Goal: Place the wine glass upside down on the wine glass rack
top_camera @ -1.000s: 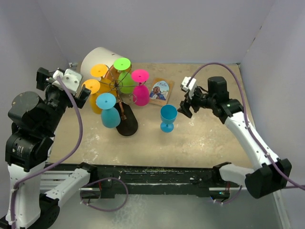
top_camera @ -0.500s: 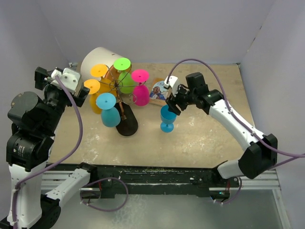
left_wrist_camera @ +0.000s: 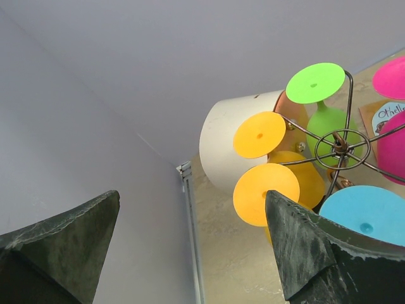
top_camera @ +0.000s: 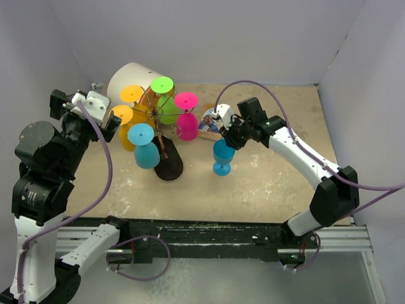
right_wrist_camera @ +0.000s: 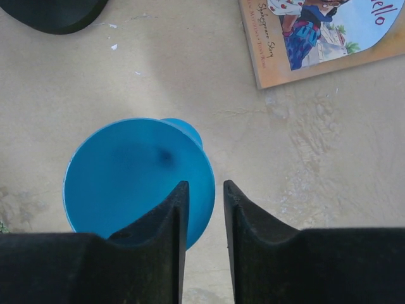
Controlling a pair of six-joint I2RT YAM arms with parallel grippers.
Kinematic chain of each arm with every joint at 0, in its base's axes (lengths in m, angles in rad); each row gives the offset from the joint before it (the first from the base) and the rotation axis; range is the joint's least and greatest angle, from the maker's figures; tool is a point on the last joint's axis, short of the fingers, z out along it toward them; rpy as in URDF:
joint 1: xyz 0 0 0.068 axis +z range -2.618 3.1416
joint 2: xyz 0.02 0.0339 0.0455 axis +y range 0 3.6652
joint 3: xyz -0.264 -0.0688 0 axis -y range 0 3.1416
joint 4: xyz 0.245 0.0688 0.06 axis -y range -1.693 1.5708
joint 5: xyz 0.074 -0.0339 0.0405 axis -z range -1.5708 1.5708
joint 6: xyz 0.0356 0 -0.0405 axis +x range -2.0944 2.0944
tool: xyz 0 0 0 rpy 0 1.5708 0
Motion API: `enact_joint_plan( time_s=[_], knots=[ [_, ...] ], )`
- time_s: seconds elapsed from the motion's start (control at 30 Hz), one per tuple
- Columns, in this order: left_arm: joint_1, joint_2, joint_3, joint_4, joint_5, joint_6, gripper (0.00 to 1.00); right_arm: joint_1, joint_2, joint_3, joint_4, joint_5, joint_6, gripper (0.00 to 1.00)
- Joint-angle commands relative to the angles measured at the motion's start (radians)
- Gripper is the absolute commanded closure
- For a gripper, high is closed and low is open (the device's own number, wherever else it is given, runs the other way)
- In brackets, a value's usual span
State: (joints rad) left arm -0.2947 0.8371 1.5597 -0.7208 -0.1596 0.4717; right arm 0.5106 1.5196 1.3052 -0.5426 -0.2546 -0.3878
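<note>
- Step in hand: grasp. The right gripper straddles the rim of the blue wine glass, jaws narrow; whether it is clamped cannot be told.
- The glass stands upright on the table, beside the wine glass rack.
- Next move likely requires: clamp, lift, invert, hang.

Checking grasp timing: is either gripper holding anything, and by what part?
Left gripper: open, nothing. Right gripper straddles the blue wine glass at its rim, one finger inside; clamped or not, unclear.

- book: cut by top and right edges, right wrist view
- wine glass rack: only base corner shows there
- wine glass: stem hidden under bowl
- white cylinder: partly behind orange glass
</note>
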Motion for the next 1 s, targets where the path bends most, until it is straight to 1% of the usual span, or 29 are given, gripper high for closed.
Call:
enact_joint_plan(
  time_s=[0.0,0.07,0.33,0.43,0.6,0.7,0.97],
  knots=[
    [0.006,-0.008,-0.001,0.044,0.008,-0.01,0.01,0.005,-0.003,0.05,-0.013,0.008,0.004,0.72],
    [0.006,-0.007,0.001,0.043,0.008,-0.012,0.01,0.006,-0.001,0.049,-0.013,0.011,0.003,0.75],
    [0.006,-0.001,0.019,0.041,0.015,-0.017,0.01,0.006,0.012,0.042,-0.004,0.024,-0.009,0.78],
    [0.006,0.002,0.02,0.039,0.023,-0.025,0.01,0.006,0.009,0.033,0.009,0.026,-0.016,0.84],
    [0.005,0.014,0.017,0.032,0.052,-0.033,0.01,0.005,-0.026,0.014,0.025,0.041,-0.036,1.0],
    [0.006,0.023,0.015,0.026,0.084,-0.039,0.01,0.006,-0.082,0.009,0.021,0.023,-0.025,1.0],
    [0.011,0.034,-0.002,0.022,0.18,-0.065,0.01,-0.015,-0.294,-0.062,0.16,0.169,-0.056,1.0]
  ],
)
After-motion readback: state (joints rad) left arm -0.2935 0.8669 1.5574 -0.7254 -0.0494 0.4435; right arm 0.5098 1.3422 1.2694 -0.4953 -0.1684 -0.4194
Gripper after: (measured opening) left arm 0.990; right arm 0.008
